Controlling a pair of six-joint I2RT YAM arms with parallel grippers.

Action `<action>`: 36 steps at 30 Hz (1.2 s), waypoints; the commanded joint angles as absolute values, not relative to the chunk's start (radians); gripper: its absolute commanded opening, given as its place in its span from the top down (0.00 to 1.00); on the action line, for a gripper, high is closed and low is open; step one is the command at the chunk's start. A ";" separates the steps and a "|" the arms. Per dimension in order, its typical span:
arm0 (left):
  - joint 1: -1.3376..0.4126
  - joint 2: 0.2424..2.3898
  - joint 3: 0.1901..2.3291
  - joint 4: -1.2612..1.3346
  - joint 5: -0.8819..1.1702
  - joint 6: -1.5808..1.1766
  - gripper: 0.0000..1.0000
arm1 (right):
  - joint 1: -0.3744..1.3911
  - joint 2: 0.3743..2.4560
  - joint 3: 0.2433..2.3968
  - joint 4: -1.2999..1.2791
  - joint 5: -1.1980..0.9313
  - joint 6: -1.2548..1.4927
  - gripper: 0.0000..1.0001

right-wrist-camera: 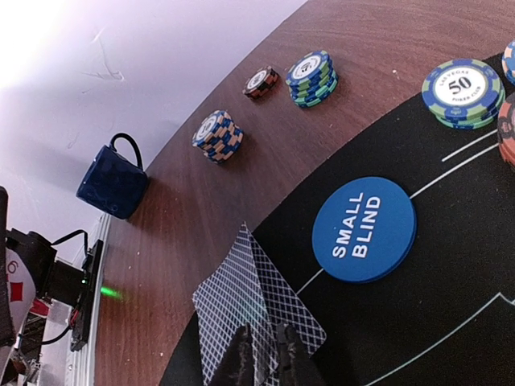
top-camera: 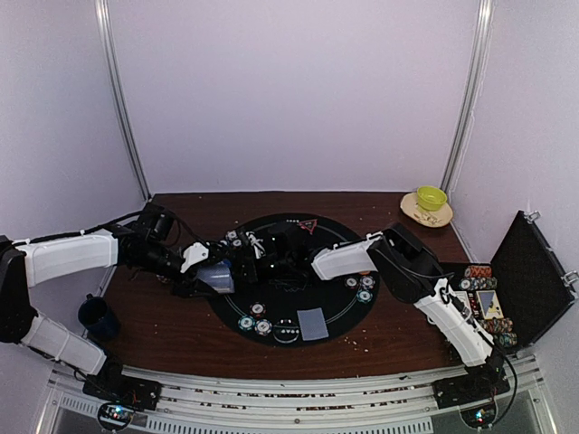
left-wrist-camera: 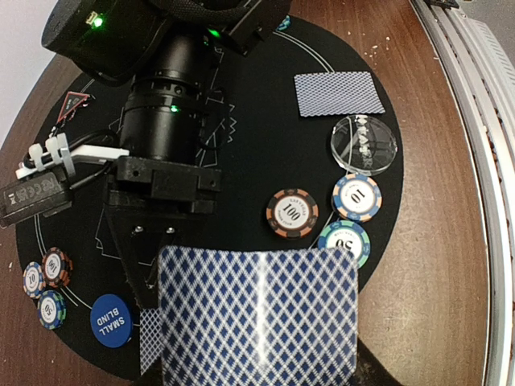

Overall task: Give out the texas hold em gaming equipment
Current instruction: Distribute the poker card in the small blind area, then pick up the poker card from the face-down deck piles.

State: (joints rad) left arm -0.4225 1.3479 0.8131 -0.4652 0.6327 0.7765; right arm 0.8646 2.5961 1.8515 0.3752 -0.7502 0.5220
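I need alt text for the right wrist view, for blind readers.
The gripper is over a face-down card at the black mat's edge, beside a blue SMALL BLIND disc. Chip stacks and a mug stand on the wood beyond.

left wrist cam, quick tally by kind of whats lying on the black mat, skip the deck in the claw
chip piles: 6
button discs: 2
loose face-down cards: 2
red triangle marker: 1
total: 11

Face-down blue-backed cards (left-wrist-camera: 338, 94), striped chips (left-wrist-camera: 292, 213), blue SMALL BLIND disc (right-wrist-camera: 364, 229) on black mat (left-wrist-camera: 257, 145).
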 commanded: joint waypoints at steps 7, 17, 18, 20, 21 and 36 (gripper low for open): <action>-0.423 1.330 0.804 -0.442 0.662 0.788 0.53 | 0.870 2.522 1.836 0.357 -0.718 0.500 0.70; -0.423 1.330 0.804 -0.442 0.665 0.790 0.53 | 0.868 2.429 1.780 0.310 -0.659 0.448 0.49; -0.423 1.330 0.804 -0.443 0.666 0.789 0.53 | 0.868 2.417 1.772 0.309 -0.654 0.446 0.48; -0.423 1.330 0.804 -0.443 0.666 0.790 0.53 | 0.867 2.394 1.754 0.306 -0.644 0.442 0.45; -0.422 1.330 0.804 -0.442 0.667 0.789 0.53 | 0.865 2.383 1.746 0.305 -0.638 0.441 0.45; -0.422 1.327 0.802 -0.443 0.668 0.789 0.53 | 0.853 2.123 1.435 0.398 -0.512 0.459 0.22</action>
